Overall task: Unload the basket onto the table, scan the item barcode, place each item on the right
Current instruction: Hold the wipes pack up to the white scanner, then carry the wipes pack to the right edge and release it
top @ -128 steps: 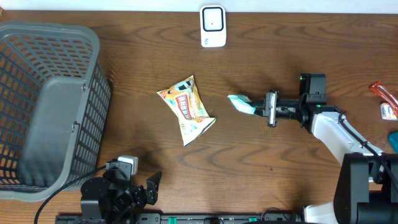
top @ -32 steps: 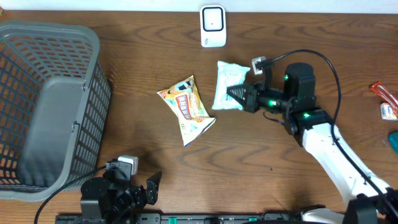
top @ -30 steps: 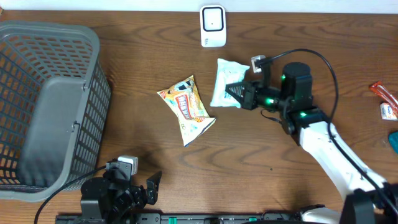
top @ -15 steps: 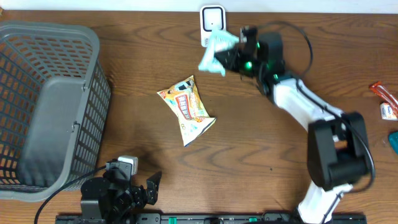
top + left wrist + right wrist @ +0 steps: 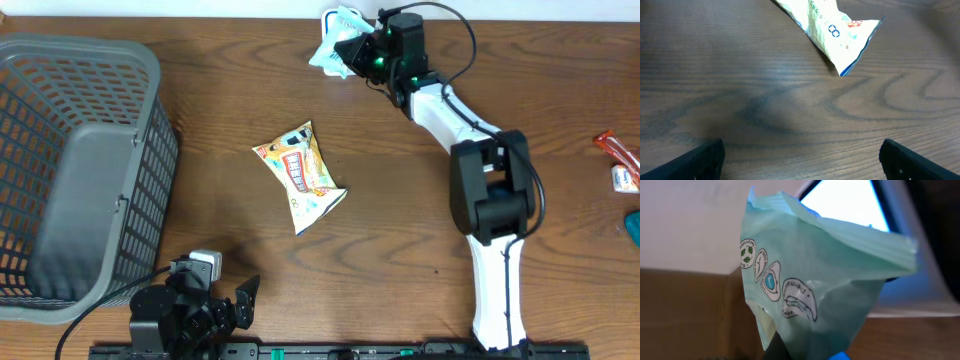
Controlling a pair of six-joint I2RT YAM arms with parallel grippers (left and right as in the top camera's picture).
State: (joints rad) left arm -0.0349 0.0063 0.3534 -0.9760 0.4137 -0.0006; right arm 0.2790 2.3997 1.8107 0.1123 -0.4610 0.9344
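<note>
Nearest to us, at the front edge of the worktop [image 5: 400, 230], the left hand [image 5: 243, 303] sits low with its fingers [image 5: 700, 157] spread as wide as they go. It holds nothing. Its wrist camera shows bare wood grain between the two dark tips and part of a snack bag beyond them.

A little further in we find a yellow snack bag [image 5: 300, 175] lying flat near the middle of the worktop. One corner points towards the left hand, and nothing touches the bag.

To the left stands a grey mesh basket [image 5: 150, 190], well apart from the bag.

Off to the right edge lie a few small things: an orange-red wrapper [image 5: 617, 148], a small white item [image 5: 625, 178] just beside it, and a sliver of something teal [image 5: 634, 225] nearer to us. We cannot tell more about them.

Farthest away, the right arm reaches across to the back edge. There the right hand [image 5: 352, 50] is clamped tight on a pale teal packet [image 5: 330, 40], which it holds raised off the wood. In the right wrist view the packet fills most of the frame, crinkled, with a row of small round printed symbols down its face. Directly behind it shows the bright face of the white scanner [image 5: 845, 207]. From above, the packet covers nearly the whole scanner. We cannot make out a barcode in any view.
</note>
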